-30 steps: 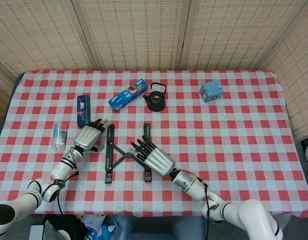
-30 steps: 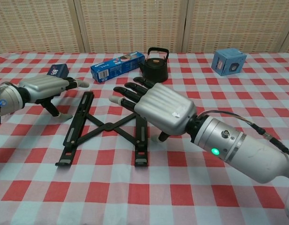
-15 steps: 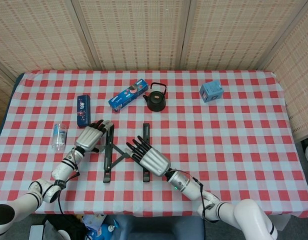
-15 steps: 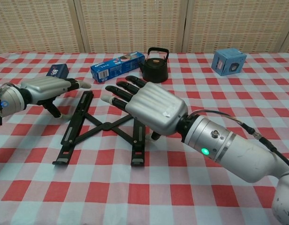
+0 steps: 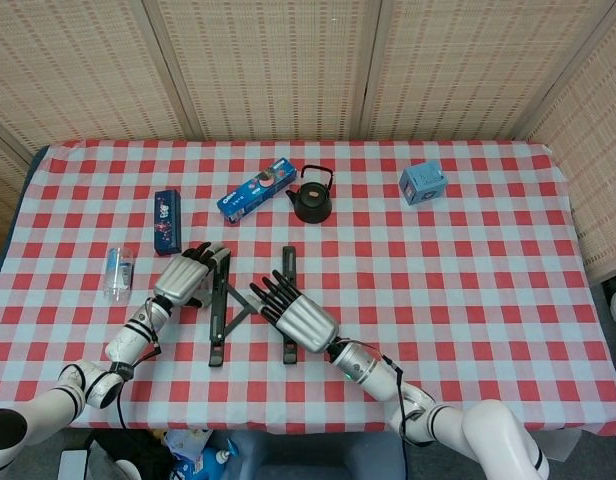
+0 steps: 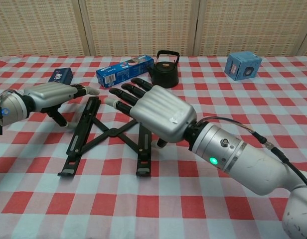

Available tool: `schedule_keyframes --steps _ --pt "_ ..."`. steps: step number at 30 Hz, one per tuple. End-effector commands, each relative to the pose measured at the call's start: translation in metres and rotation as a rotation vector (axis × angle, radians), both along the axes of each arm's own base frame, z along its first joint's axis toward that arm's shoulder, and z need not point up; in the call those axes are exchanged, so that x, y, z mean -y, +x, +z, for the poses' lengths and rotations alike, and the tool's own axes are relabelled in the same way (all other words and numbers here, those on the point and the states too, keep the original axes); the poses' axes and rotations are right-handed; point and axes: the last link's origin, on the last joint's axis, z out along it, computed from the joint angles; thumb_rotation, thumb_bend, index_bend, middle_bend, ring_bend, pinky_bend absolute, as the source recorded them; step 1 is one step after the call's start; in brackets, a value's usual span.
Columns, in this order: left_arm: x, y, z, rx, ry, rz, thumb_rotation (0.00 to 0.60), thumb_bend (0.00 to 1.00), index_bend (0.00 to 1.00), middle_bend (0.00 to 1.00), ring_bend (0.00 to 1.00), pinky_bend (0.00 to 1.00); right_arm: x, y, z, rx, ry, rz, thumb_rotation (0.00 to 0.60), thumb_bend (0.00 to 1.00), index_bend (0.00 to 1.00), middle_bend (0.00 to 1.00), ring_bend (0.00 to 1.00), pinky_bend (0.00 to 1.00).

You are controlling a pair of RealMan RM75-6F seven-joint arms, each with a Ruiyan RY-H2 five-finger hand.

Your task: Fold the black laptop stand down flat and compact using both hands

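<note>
The checked tablecloth [image 5: 468, 270] covered the table. On it, near the front edge, the black laptop stand [image 6: 82, 142] lay low, its two rails joined by crossed struts. The right hand [image 6: 156, 112] hovered over the right rail, fingers spread, grasping nothing. The left hand [image 6: 51, 95] rested flat-fingered against the left rail, thumb down, nothing visibly gripped. Behind stood a black kettle [image 5: 311, 196], a toothpaste box [image 5: 257, 189] and a blue cube box [image 5: 423, 184].
</note>
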Motion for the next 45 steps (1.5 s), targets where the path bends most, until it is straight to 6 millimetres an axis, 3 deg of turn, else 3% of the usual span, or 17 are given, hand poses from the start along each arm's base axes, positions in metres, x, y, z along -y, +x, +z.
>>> schedule_keyframes --steps 1,15,21,37,38,42,45 --pt "0.001 0.001 0.000 0.003 -0.001 -0.003 0.496 0.26 0.00 0.00 0.00 0.18 0.000 0.001 -0.001 0.001 0.000 0.001 0.600 0.00 0.00 0.00 0.00 0.00" --pt "0.007 0.010 -0.004 0.024 -0.028 -0.022 0.475 0.26 0.00 0.00 0.00 0.18 -0.002 0.008 -0.005 0.025 -0.007 0.001 0.600 0.00 0.00 0.00 0.00 0.00" --pt "0.009 0.013 -0.005 0.029 -0.036 -0.028 0.427 0.26 0.00 0.00 0.00 0.18 -0.003 0.011 -0.007 0.036 -0.008 0.002 0.600 0.00 0.00 0.00 0.00 0.00" --pt "0.013 0.016 -0.007 0.024 -0.048 -0.040 0.408 0.26 0.00 0.00 0.00 0.18 -0.006 0.026 -0.013 0.066 -0.006 0.020 0.600 0.00 0.00 0.00 0.00 0.00" --pt "0.013 0.016 -0.005 0.026 -0.043 -0.039 0.412 0.26 0.00 0.00 0.00 0.18 -0.006 0.026 -0.012 0.070 -0.006 0.026 0.600 0.00 0.00 0.00 0.00 0.00" --pt "0.010 0.012 0.011 0.076 0.003 -0.005 0.523 0.26 0.00 0.00 0.00 0.18 -0.003 0.029 0.006 0.113 0.008 0.075 0.600 0.00 0.00 0.00 0.00 0.00" --pt "0.009 0.005 0.033 0.121 0.060 0.036 0.591 0.26 0.00 0.00 0.00 0.18 0.001 0.031 0.028 0.128 0.052 0.110 0.600 0.00 0.00 0.00 0.00 0.00"
